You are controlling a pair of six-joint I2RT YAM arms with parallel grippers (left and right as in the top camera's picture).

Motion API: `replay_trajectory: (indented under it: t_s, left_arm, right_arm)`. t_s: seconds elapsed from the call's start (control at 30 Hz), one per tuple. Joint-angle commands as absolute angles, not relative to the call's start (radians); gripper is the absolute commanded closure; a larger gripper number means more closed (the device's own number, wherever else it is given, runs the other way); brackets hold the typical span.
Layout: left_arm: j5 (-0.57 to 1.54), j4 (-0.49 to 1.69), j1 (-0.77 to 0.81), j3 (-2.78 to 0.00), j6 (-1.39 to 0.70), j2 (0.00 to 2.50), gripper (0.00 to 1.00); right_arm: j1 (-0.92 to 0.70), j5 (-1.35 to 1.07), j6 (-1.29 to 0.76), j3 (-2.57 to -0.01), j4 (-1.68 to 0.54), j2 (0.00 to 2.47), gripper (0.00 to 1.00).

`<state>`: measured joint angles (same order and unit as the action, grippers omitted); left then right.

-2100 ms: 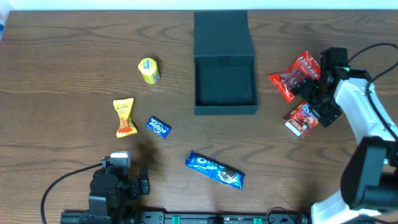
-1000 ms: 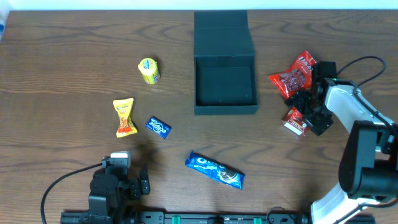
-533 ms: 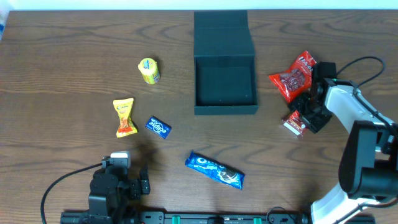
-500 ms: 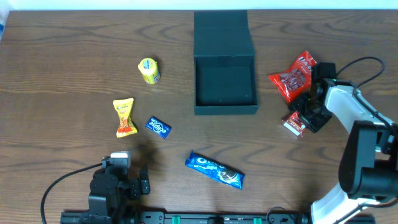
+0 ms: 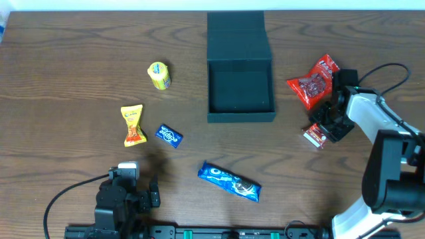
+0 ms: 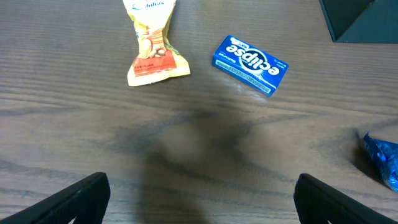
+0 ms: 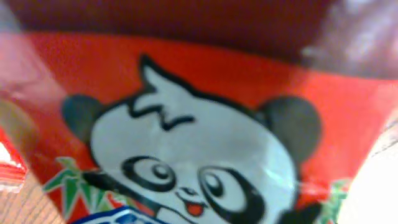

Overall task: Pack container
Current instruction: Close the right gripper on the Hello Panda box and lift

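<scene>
Right pincer (image 5: 326, 125) on panda packet (image 5: 316, 137), grip unclear; left pincer (image 6: 202, 186) wide open; container (image 5: 240, 89) floor bare

A dark brown tabletop (image 5: 66, 53) with long, wavy wood grain fills nearly everything I can see. Along its far edge runs a narrow pale strip (image 5: 133, 5), whitish and too thin to tell whether it is wall or floor. The light is soft and even. Close up, a blurred grey shadow (image 6: 186, 140) lies on the wood.
</scene>
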<state>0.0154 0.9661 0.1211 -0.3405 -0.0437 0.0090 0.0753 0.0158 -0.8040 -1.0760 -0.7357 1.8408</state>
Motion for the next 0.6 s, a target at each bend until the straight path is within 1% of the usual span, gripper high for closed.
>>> replay_trajectory:
  t_s: [0.0,0.23,0.33,0.43,0.57]
  left_arm:
    - [0.016,0.995,0.117,-0.309,-0.030,0.004,0.05]
    - [0.016,0.995,0.117,-0.309,-0.030,0.004,0.05]
    - [0.016,0.995,0.117,-0.309,-0.030,0.004,0.05]
    - [0.016,0.995,0.117,-0.309,-0.030,0.004,0.05]
    - [0.016,0.995,0.117,-0.309,-0.030,0.004,0.05]
  right_arm:
    - [0.079,0.019,-0.807,-1.045,-0.733,1.854,0.53]
    - [0.079,0.019,-0.807,-1.046,-0.734,1.812,0.53]
    - [0.079,0.019,-0.806,-1.046,-0.744,1.756,0.57]
    - [0.078,0.019,-0.800,-1.047,-0.765,1.689,0.58]
    - [0.077,0.019,-0.788,-1.053,-0.833,1.583,0.62]
